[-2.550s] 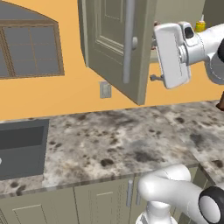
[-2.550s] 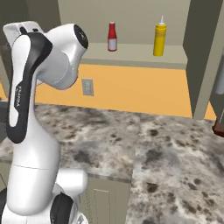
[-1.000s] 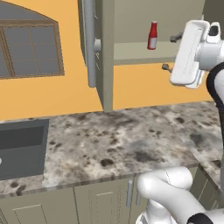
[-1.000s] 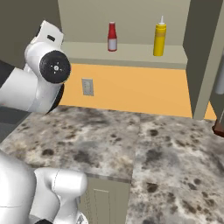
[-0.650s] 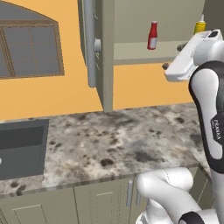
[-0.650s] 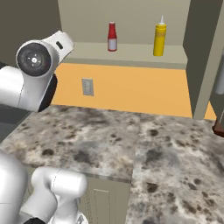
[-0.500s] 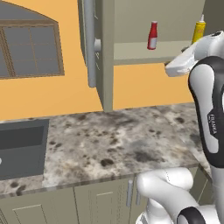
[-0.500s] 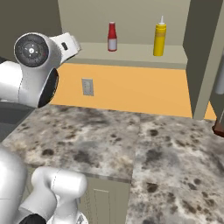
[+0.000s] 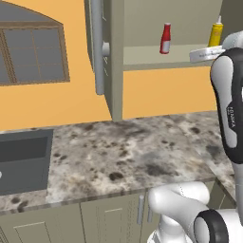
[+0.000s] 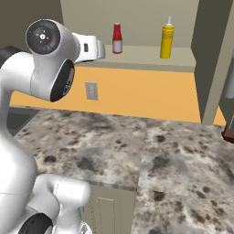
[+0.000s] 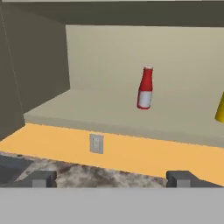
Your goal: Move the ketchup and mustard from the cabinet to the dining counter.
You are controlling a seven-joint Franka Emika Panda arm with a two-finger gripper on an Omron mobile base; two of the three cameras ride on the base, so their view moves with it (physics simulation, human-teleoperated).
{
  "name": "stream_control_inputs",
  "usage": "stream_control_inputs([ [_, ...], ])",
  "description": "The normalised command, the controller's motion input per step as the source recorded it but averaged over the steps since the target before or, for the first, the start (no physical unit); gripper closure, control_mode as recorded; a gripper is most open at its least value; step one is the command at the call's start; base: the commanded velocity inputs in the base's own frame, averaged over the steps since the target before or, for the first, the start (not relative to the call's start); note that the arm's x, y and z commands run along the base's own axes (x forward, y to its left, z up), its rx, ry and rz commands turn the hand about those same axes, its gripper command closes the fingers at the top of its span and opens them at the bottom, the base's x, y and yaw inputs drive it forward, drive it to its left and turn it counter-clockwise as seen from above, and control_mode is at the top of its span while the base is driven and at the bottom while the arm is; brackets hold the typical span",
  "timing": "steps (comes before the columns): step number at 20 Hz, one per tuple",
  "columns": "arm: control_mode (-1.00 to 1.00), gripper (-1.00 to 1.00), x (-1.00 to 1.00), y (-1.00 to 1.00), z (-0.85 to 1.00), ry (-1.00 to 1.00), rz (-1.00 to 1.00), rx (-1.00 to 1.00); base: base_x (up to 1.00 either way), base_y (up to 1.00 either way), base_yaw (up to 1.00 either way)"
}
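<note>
From the left base view I see the cabinet (image 9: pixel 114 57) standing open, its door swung left. The ketchup (image 9: pixel 165 39) stands upright on the shelf, about mid-width and toward the back wall; the mustard (image 9: pixel 216 33) is to its right, near the shelf's right end, partly behind my arm.

In the right base view both bottles sit well apart from each other, with my wrist raised level with the shelf's front edge, off its left end.

In the hand view the gripper (image 11: pixel 112 178) is spread wide and empty — fingertips apart at the bottom. The ketchup stands ahead, right of centre and well short of contact; the mustard just clips the right edge.

I judge this the approach to the first pick. Next I need to shift right, advance over the shelf edge and straddle the ketchup's body before closing.
</note>
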Motion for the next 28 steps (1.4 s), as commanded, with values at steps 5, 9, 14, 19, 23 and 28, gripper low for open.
stream_control_inputs([
  [5, -1.00, -1.00, 0.29, -0.17, 0.00, -0.04, -0.23, 0.18, 0.00, 0.00, 0.00],
  [9, -1.00, -1.00, 0.12, 0.00, 0.00, 0.00, -0.08, 0.00, 0.00, 0.00, 0.00],
  [14, -1.00, -1.00, 0.18, -0.04, 0.00, 0.00, 0.02, 0.00, 0.00, 0.00, 0.00],
  [19, -1.00, -1.00, 0.34, -0.02, 0.00, 0.05, 0.06, 0.00, 0.00, 0.00, 0.00],
  [23, -1.00, -1.00, 0.46, -0.02, 0.00, 0.10, 0.00, 0.00, 0.00, 0.00, 0.00],
  [28, -1.00, -1.00, 0.49, -0.03, 0.00, 0.04, 0.00, 0.00, 0.00, 0.00, 0.00],
])
